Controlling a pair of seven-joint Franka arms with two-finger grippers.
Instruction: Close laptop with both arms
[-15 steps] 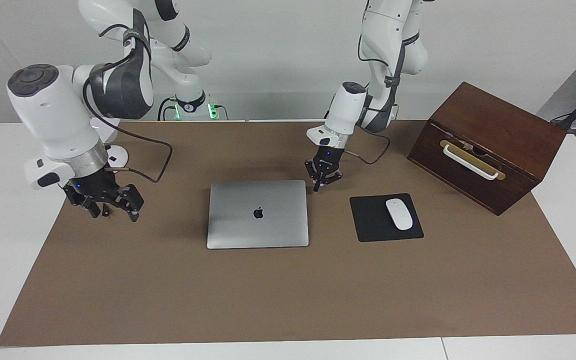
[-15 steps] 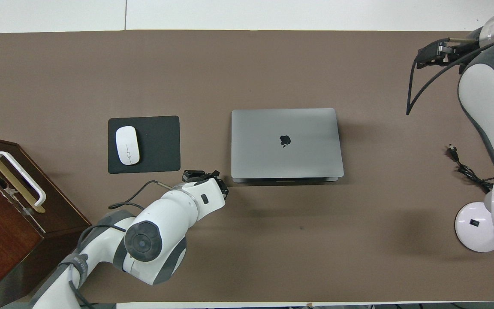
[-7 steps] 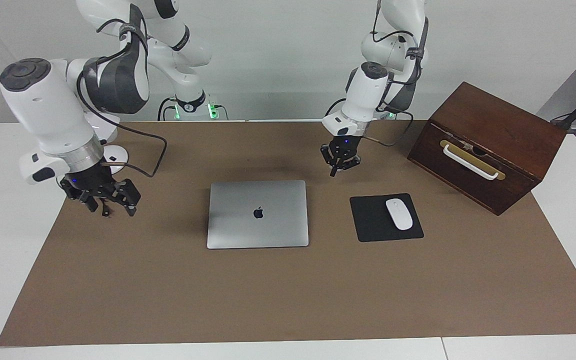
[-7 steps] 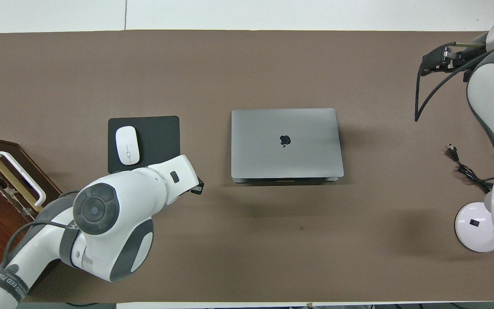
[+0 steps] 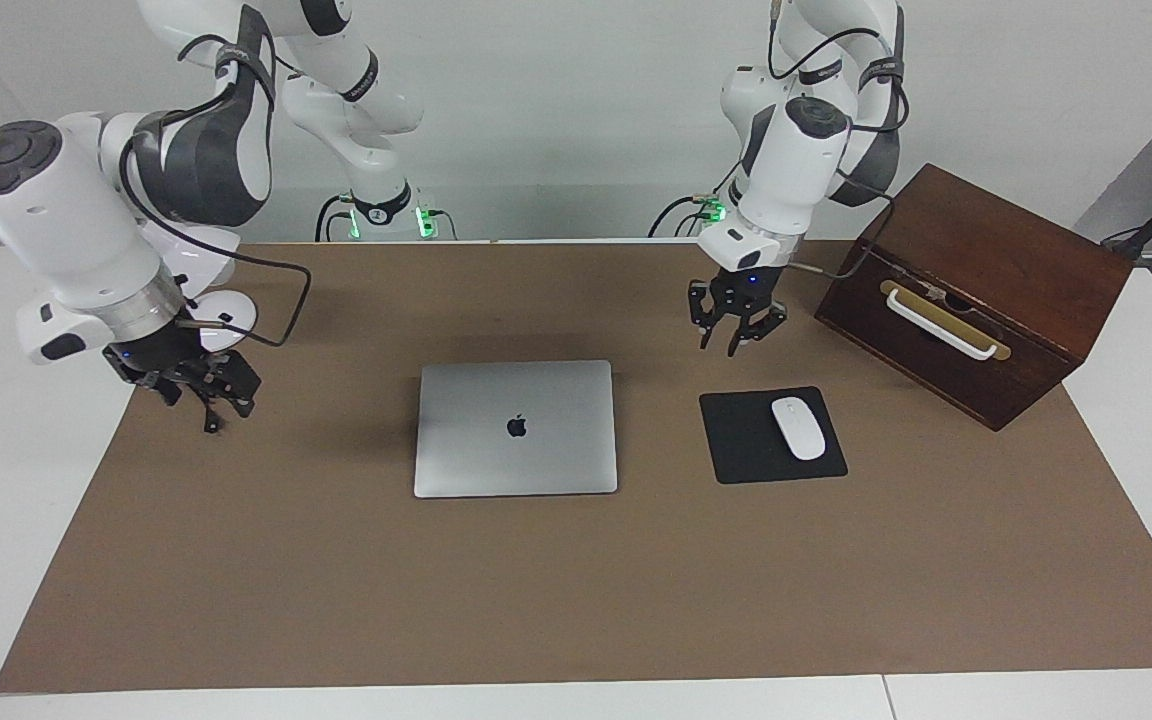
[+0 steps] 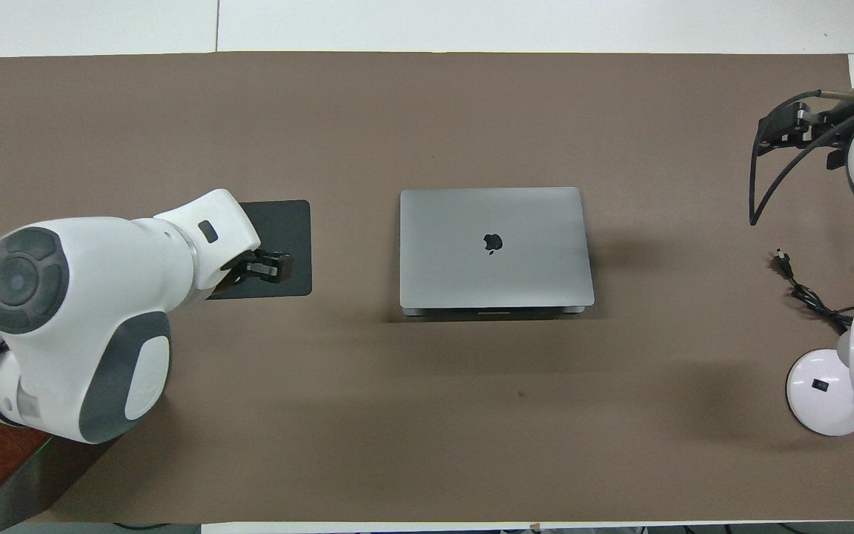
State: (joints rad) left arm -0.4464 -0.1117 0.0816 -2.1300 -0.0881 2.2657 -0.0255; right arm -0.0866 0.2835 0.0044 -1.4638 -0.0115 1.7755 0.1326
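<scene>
On the brown mat [image 5: 576, 580] the laptop [image 5: 516, 428] lies shut. Both grippers hang empty above it: left gripper [image 5: 736, 335] fingers spread, right gripper [image 5: 198, 400] fingers wide.

You see a silver-grey laptop [image 5: 515, 428] with a dark logo, a black mouse pad [image 5: 751, 440], a white mouse [image 5: 798, 428], and a plain brown worktop [image 5: 576, 580].

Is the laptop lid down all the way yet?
Shut. The laptop lies flat on the mat with its lid down, logo up, no keyboard or screen showing. Neither gripper touches it.
</scene>
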